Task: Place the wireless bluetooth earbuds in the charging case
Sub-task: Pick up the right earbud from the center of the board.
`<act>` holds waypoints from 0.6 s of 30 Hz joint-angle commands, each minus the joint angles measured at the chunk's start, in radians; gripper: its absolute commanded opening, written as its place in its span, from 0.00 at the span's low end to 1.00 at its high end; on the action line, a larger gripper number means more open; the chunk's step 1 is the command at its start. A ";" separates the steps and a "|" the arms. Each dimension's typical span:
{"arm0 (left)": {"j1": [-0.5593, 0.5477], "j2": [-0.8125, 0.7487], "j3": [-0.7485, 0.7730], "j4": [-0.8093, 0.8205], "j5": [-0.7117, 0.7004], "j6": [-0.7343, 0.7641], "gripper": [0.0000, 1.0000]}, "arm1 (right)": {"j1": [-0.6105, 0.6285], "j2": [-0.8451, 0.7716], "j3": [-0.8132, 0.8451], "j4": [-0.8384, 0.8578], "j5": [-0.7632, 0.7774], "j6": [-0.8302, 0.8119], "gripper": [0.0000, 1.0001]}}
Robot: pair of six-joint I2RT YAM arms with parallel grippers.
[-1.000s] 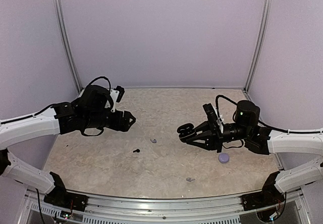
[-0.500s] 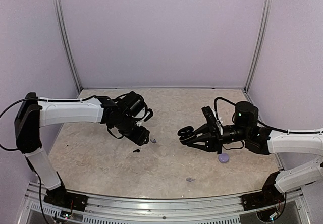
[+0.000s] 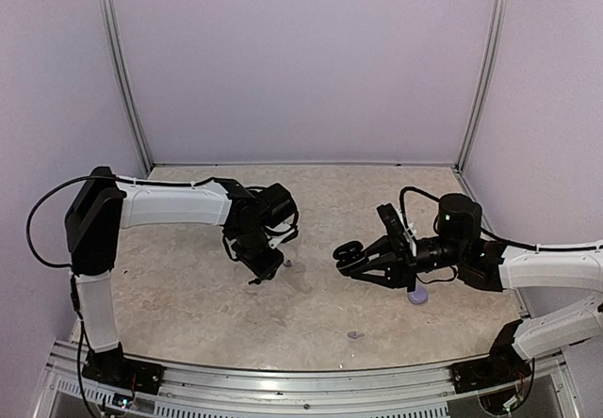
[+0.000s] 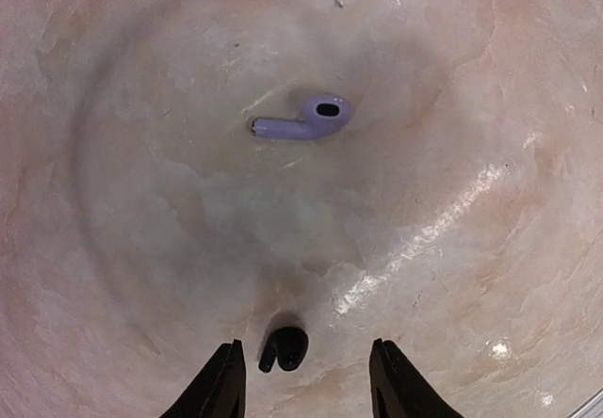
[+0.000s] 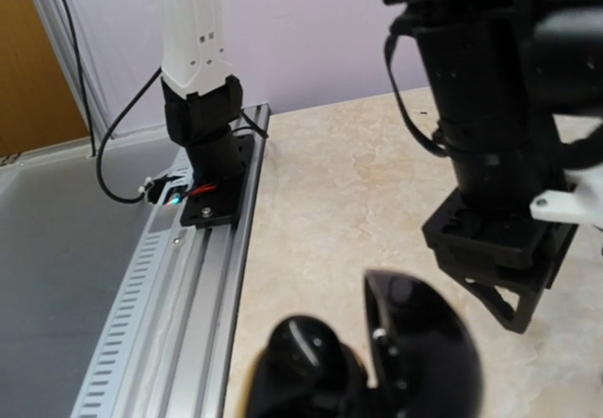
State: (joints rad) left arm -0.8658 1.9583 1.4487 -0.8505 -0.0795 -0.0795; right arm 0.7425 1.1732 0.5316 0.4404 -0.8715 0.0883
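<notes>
Nearest, the left pincer (image 4: 306, 385) hangs over the marbled beige desk (image 4: 471, 107), its jaws moderately apart and holding nothing. A tiny glossy black earbud (image 4: 284, 349) lies between them, nearer the left finger. Beyond lies a pale lavender earbud (image 4: 303, 120), stem pointing left.

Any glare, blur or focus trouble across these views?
Left wrist: lavender earbud sharp, glare streak on the table, ring-shaped shading around the centre. Right wrist: black case near the lens is soft. Top external: even light, no glare.
</notes>
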 commanded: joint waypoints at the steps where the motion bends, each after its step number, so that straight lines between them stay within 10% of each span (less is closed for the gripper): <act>1: -0.003 0.043 0.042 -0.051 -0.023 0.028 0.45 | -0.012 -0.007 -0.013 0.039 -0.032 0.013 0.00; 18: 0.008 0.102 0.019 -0.087 -0.021 0.048 0.32 | -0.011 -0.012 -0.030 0.055 -0.038 0.022 0.00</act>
State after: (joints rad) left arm -0.8635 2.0514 1.4761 -0.9165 -0.1123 -0.0425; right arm 0.7391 1.1732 0.5156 0.4709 -0.8970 0.1059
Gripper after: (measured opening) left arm 0.351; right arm 0.239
